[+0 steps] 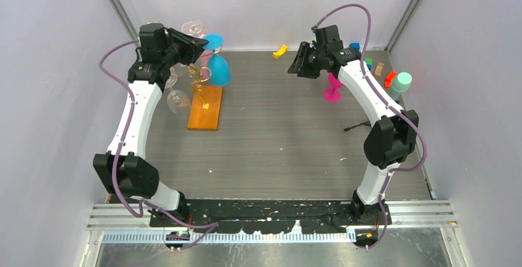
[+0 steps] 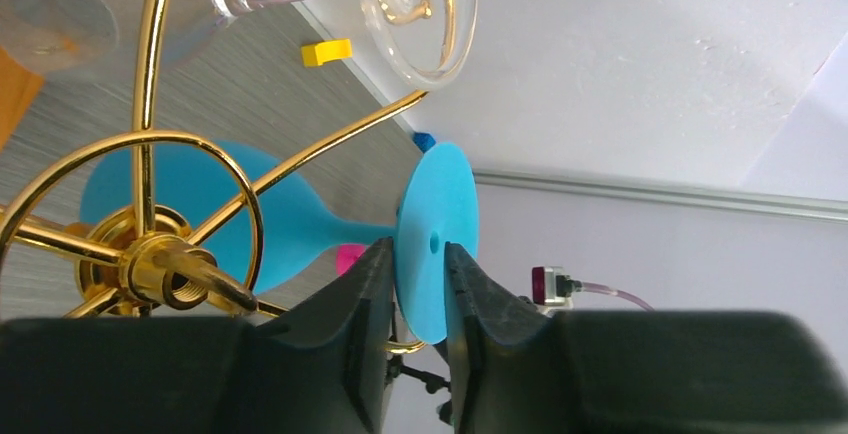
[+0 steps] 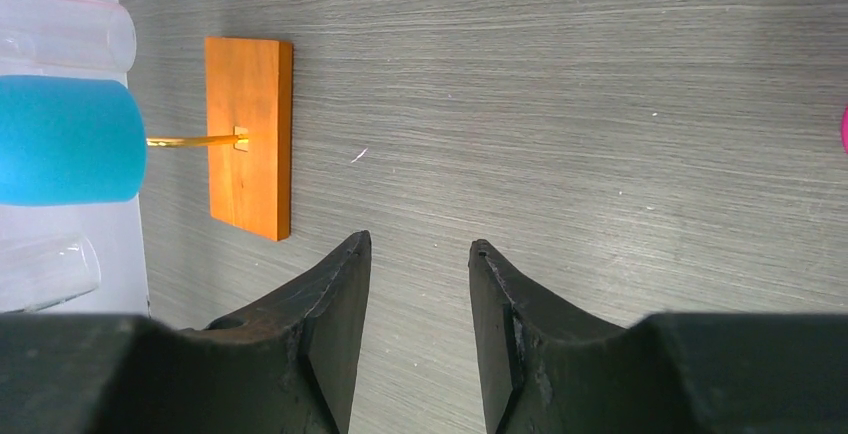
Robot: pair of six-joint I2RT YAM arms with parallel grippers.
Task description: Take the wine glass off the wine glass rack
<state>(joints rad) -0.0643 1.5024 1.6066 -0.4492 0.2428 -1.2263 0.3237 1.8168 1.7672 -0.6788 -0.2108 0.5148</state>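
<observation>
**A:** Where is the blue wine glass (image 1: 217, 65)?

**B:** It is on the wine glass rack (image 1: 205, 110), in the upper left of the top view. Its bowl is just right of the gold stem, above the far end of the orange base.

**A:** And the left gripper (image 2: 419, 250)?

**B:** It is at the glass's round blue foot. In the left wrist view the foot stands on edge at the centre of the frame, between the two black fingers (image 2: 366, 289), which sit close on either side. Whether they press on it or only flank it, the pictures do not settle.

**A:** Is anything else on the rack?

**B:** A clear wine glass (image 2: 412, 16) hangs at the top of the left wrist view, with its foot in a gold loop. More clear ones hang on the rack's left side in the top view.

**A:** What about the right gripper (image 3: 420, 254)?

**B:** It is in the upper right of the top view, well apart from the rack. Its fingers are parted with nothing between them, over the bare grey table (image 3: 600, 104). A pink wine glass (image 1: 333, 89) stands on the table just beside that arm.
</observation>
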